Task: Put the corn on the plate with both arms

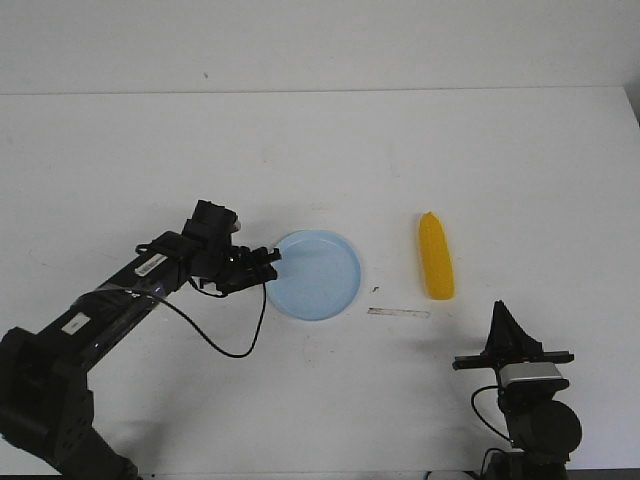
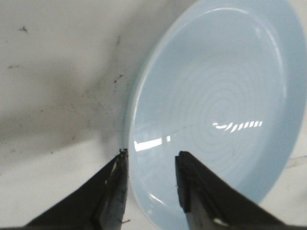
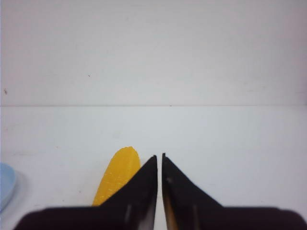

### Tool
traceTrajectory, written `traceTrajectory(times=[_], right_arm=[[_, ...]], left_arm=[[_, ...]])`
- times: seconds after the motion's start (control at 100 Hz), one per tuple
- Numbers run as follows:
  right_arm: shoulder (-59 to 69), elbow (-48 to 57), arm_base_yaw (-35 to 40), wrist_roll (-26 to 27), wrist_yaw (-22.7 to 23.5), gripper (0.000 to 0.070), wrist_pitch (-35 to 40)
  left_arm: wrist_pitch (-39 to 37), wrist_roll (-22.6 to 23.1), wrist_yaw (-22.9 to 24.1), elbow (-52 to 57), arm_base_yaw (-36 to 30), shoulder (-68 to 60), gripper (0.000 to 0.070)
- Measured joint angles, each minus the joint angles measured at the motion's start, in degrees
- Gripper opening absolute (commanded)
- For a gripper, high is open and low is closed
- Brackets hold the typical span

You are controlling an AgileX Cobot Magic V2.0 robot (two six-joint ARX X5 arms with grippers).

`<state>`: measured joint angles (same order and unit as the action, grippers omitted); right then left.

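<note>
The pale blue plate (image 1: 318, 275) lies flat at the table's middle. The yellow corn (image 1: 436, 256) lies to its right, apart from it, pointed end away from me. My left gripper (image 1: 268, 262) is at the plate's left rim. In the left wrist view the plate (image 2: 216, 96) fills the right of the frame, and the left gripper (image 2: 151, 160) is open and straddles the rim, one finger outside it and one over the inside. My right gripper (image 1: 498, 308) is shut and empty, raised at the near right, short of the corn. In the right wrist view the right gripper (image 3: 159, 155) partly hides the corn (image 3: 117, 175).
A thin grey strip (image 1: 398, 313) lies on the white table between the plate and my right arm. The plate's edge shows in the right wrist view (image 3: 5, 184). The left arm's black cable (image 1: 235, 340) loops on the table near the plate.
</note>
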<state>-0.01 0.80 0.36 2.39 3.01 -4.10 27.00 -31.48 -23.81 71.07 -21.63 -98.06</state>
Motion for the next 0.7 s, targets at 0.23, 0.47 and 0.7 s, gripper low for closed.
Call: traceTrajectory(times=[0.23,0.47,0.7], right_arm=[[0.0,0.0,0.0,0.0,0.0,0.0015,0.0],[0.0,0.0,0.0,0.0,0.0,0.0015,0.0],[0.0,0.0,0.0,0.0,0.0,0.0015,0.0]], left_arm=[[-0.1,6.2,6.6,0.0,1.2,6.6,0.0043],[-5.6,14.3,17.6,-0.4,3.7,13.3,0.0],[-19.2,18.9,17.6,-6.5,6.6,22.7,0.0]])
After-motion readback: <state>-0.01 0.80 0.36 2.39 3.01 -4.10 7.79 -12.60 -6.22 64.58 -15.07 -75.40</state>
